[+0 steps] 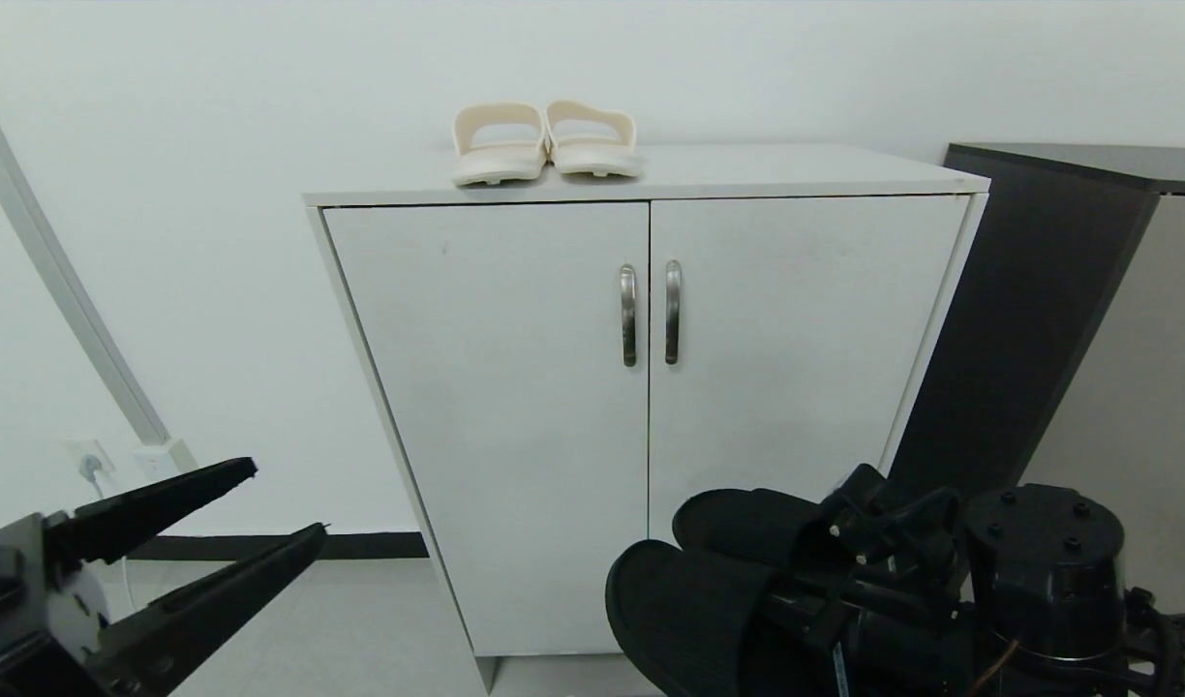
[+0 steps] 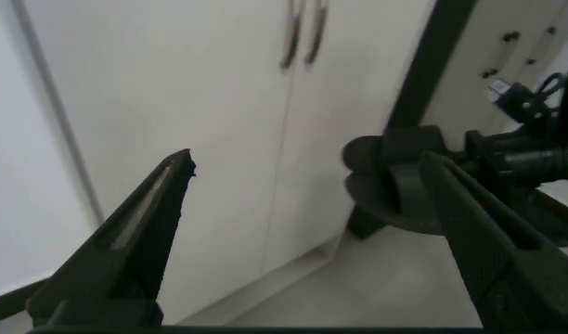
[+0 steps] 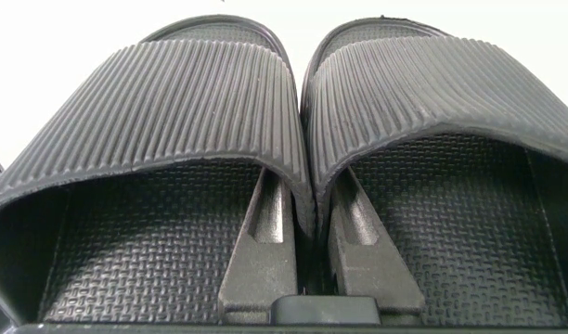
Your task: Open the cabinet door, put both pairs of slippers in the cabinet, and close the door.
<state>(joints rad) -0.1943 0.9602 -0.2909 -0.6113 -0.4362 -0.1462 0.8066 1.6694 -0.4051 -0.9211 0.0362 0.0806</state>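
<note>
1. Head view: the white cabinet is being shown with both doors shut. The cream slippers are being carried on its top, and the black slippers are being held low before the right door. The left gripper is being kept wide open, low at the left.
2. Left wrist view: the black pair is being seen from the side, beyond the spread jaws.
3. Right wrist view: the right gripper is being revealed with one finger under each strap, the slippers' adjoining inner walls being pinched between narrow jaws.
</note>
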